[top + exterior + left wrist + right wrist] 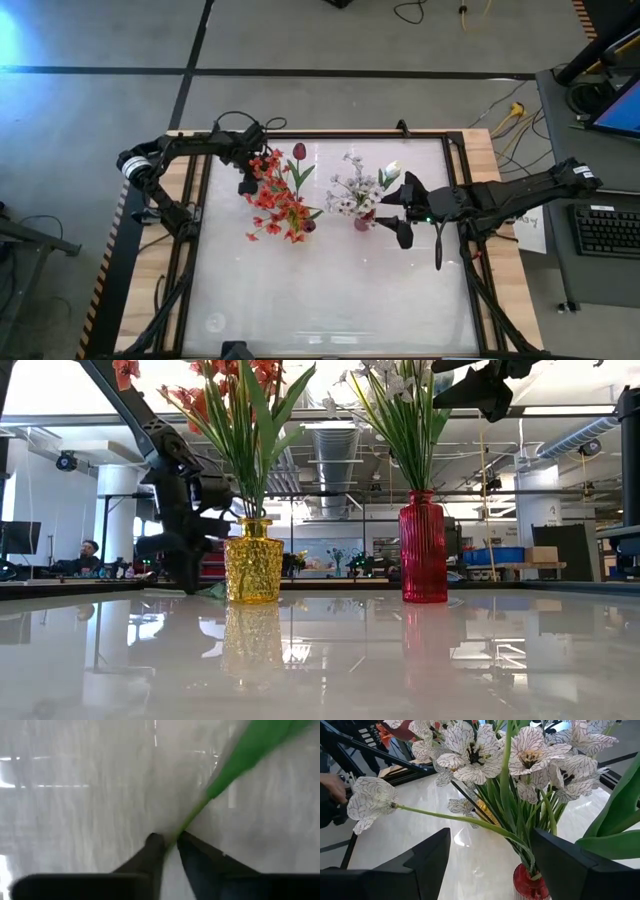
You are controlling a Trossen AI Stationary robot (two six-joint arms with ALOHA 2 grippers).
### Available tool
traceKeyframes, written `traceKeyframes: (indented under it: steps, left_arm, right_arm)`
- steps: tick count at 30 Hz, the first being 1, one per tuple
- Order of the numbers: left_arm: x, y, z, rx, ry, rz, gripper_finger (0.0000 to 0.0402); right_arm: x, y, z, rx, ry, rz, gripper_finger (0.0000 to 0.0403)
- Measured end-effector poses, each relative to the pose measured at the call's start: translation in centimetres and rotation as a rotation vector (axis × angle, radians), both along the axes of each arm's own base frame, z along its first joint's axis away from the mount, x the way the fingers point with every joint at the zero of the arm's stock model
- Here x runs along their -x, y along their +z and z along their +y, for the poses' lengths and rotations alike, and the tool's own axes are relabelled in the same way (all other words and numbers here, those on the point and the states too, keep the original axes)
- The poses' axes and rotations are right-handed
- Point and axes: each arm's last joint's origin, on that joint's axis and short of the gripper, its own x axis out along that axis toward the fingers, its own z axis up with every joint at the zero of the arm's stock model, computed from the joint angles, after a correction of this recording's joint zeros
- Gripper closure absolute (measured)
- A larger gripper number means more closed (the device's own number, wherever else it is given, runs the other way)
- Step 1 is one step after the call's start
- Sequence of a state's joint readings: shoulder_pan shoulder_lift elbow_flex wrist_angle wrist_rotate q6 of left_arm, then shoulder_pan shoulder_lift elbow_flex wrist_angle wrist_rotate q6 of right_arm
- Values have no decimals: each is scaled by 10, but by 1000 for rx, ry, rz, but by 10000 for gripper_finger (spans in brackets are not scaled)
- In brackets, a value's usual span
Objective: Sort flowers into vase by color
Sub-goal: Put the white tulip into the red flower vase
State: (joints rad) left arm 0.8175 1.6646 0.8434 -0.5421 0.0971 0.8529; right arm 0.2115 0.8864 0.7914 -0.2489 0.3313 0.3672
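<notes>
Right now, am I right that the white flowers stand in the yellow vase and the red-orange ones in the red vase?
No, the colours are swapped: the low view shows the white flowers in the red vase and the red-orange flowers in the yellow vase.

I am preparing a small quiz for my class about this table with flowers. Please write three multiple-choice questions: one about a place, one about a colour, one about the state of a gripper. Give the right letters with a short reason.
1. Where does the right gripper hang?
A. beside the white flowers
B. over the red-orange flowers
C. at the table's near edge

2. What colour is the vase holding the white flowers?
A. yellow
B. red
C. blue

3. What state is the left gripper in?
A. wide open, empty
B. out of view
C. shut on a green stem

Answers:
1 A: the high view shows it right next to the white bunch.
2 B: the low view shows white blooms rising from the red vase.
3 C: the left wrist view shows both fingertips pinching the stem.
</notes>
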Motion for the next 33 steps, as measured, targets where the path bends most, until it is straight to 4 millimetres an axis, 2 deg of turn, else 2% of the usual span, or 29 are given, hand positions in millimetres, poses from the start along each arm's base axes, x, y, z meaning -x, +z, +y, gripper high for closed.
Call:
traceKeyframes:
  steps: [2,4,13,18,26,29,33]
  left_arm:
    - [0,0,0,2,15,2,373]
    - [0,0,0,10,36,2,393]
    - [-4,15,5,21,112,-3,401]
    - [-3,41,10,-21,131,50,402]
    - [2,104,20,-131,199,-113,401]
    - [5,123,18,-104,200,-174,401]
    - [11,135,9,-22,194,-126,401]
  right_arm:
    - [0,0,0,0,0,0,140]
    - [0,0,0,-1,1,0,142]
    - [3,2,1,-85,31,-9,145]
    - [4,3,1,-103,29,-15,145]
    - [6,4,1,-111,31,-22,145]
    - [5,4,1,-113,36,-20,145]
    - [5,4,1,-115,39,-20,145]
